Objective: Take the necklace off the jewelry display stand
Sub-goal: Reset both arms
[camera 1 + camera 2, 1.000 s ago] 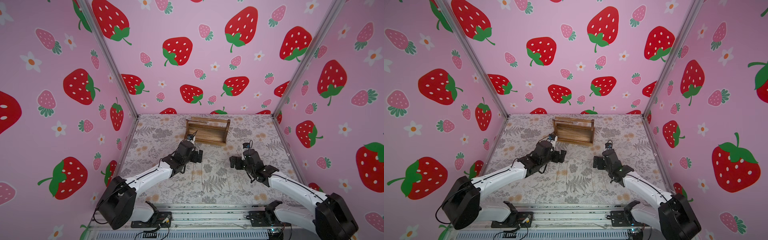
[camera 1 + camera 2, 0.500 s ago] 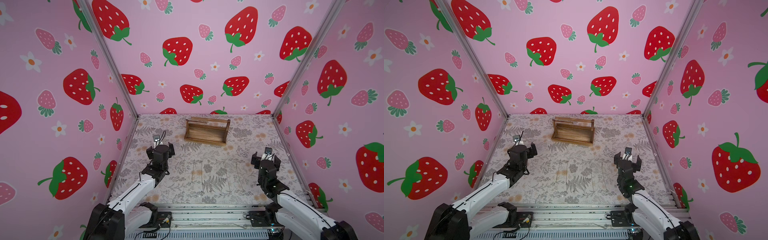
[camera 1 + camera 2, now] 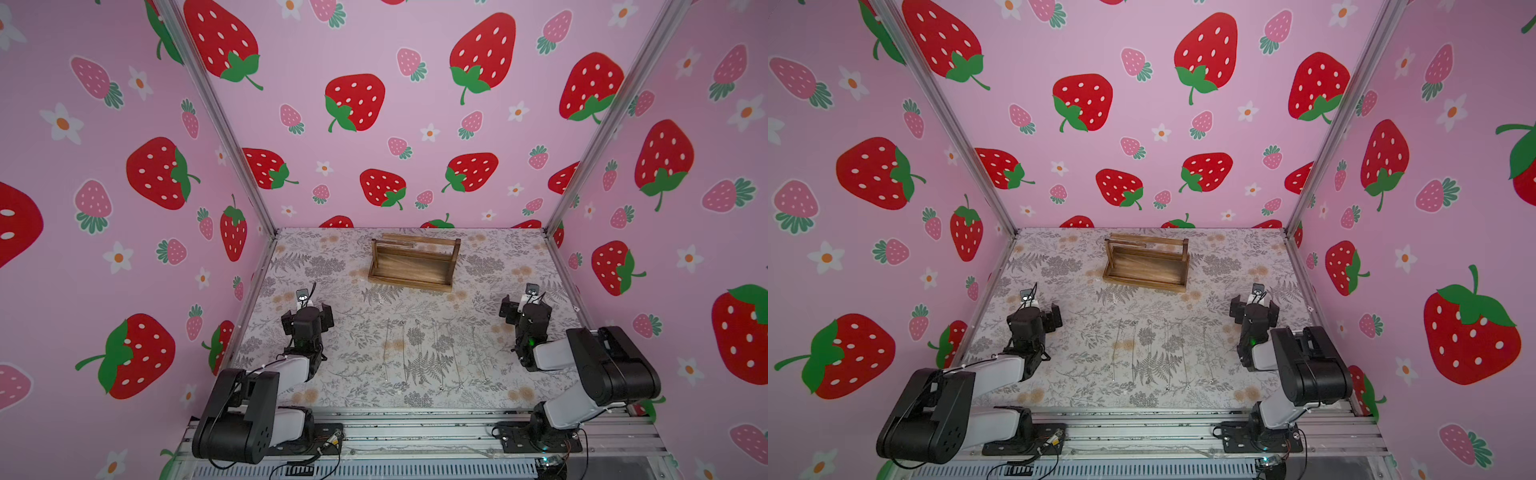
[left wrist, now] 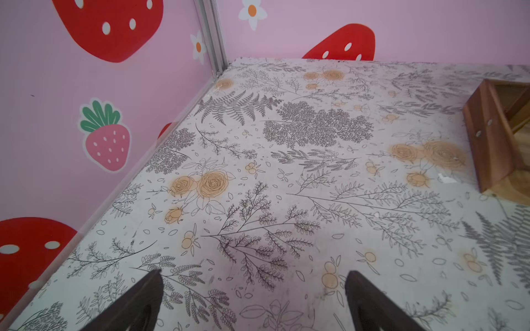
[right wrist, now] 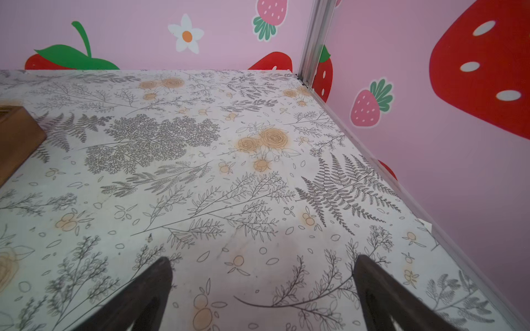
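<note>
Two claws are to be accounted for. How are they found? (Inspector)

The left claw (image 4: 253, 273) is found with its fingers (image 4: 134, 303) spread wide apart and nothing between them. The right claw (image 5: 263, 258) is found likewise, apart and empty. Each is held low over bare tabletop (image 3: 345, 299) at its own side, about midway between front and back and well apart from the stand. It is judged that they are placed there so that the middle is unobstructed. (Assessor)

Where is the stand located? (Inspector)

The jewelry display stand (image 3: 411, 268) is seen upright at the far middle of the tabletop in both top views, near the back wall (image 3: 415, 166). That place is judged reachable from either side. Its top bar (image 3: 419, 240) is seen bare. No chain is made out hanging from it, though so fine a thing could be missed at this range. (Assessor)

And the item to be removed? (Inspector)

Several thin necklaces (image 3: 403, 353) are seen laid straight on the tabletop, side by side and apart, in the middle front and well clear of the stand. That spacing is judged to guard against tangling. Which of them is the one named in the task cannot be told. The removal is judged complete or nearly so, subject to the bar being confirmed clear. (Assessor)
</note>
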